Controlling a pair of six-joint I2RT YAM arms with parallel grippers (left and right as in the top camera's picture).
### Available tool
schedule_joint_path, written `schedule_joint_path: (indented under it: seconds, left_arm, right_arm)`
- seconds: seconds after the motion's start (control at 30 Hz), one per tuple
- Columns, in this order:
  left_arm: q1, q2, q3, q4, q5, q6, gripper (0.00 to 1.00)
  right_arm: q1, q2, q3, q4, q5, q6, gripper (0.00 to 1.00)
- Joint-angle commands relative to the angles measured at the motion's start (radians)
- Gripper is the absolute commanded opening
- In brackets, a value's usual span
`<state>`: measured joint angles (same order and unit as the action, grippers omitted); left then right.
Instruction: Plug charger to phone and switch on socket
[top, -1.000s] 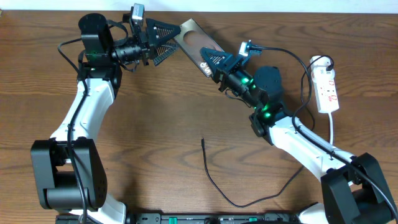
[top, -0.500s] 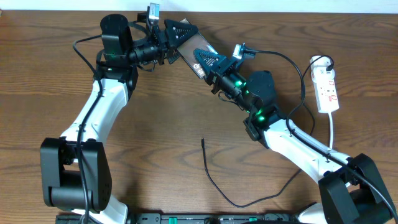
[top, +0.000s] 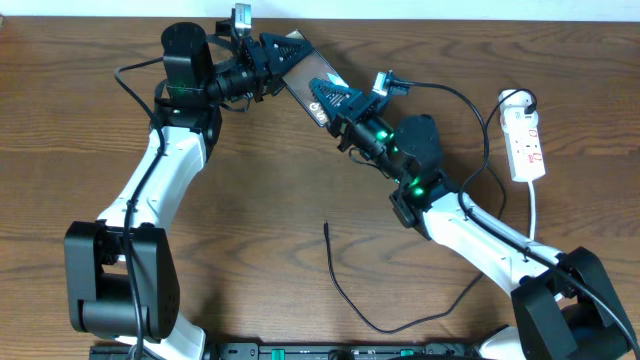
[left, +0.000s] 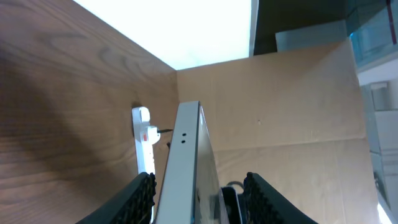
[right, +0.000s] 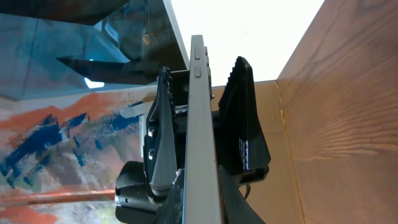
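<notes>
While in right gripper (top: 332, 100), phone (left: 186, 168) between left fingers (left: 140, 198)

**Arms, overhead and wrist views.** You see two arms of one build. On the left arm (top: 160, 190) and the right arm (top: 480, 235), long white shells alternate with black cylindrical joint housings (top: 185, 55). Each arm ends in a bulky black base (top: 110, 290) at the near edge. Thin black cables (top: 447, 89) loop loosely beside the far joints. Your right arm bears green indicator lights (top: 415, 185) on its black housings. The left gripper (top: 288, 48) and the right gripper (top: 322, 95) are black and triangular. Seen close, their fingers (right: 245, 118) show fine ribbing. A small pale camera module (top: 242, 17) tops each wrist.
</notes>
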<state>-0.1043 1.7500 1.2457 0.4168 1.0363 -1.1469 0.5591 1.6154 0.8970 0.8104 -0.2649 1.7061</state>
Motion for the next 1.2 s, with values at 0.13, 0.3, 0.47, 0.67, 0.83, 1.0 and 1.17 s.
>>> schedule_joint_path:
  seconds: [0.13, 0.3, 0.47, 0.67, 0.83, 1.0, 1.17]
  left_arm:
    - [-0.023, -0.018, 0.023, 0.005, -0.05, -0.037, 0.43]
    - [-0.024, -0.018, 0.023, 0.005, -0.059, -0.063, 0.21]
    - [-0.024, -0.018, 0.023, 0.005, -0.059, -0.063, 0.1]
    - [-0.024, -0.018, 0.023, 0.005, -0.059, -0.063, 0.07]
    - [-0.024, -0.018, 0.023, 0.005, -0.059, -0.063, 0.07]
    - [-0.024, -0.018, 0.023, 0.005, -0.058, -0.063, 0.07]
    - [-0.011, -0.018, 0.023, 0.005, -0.058, -0.062, 0.07]
  right_arm:
    - [0.042, -0.009, 0.01, 0.017, 0.039, 0.027, 0.01]
    - [0.053, -0.009, 0.01, 0.017, 0.057, 0.029, 0.01]
    - [0.066, -0.009, 0.01, 0.017, 0.074, 0.029, 0.01]
    - [0.068, -0.009, 0.01, 0.016, 0.077, 0.029, 0.02]
    - [0.067, -0.009, 0.01, 0.016, 0.084, 0.029, 0.17]
    - [0.064, -0.009, 0.01, 0.017, 0.084, 0.028, 0.79]
    - [0.061, -0.009, 0.01, 0.017, 0.088, 0.028, 0.99]
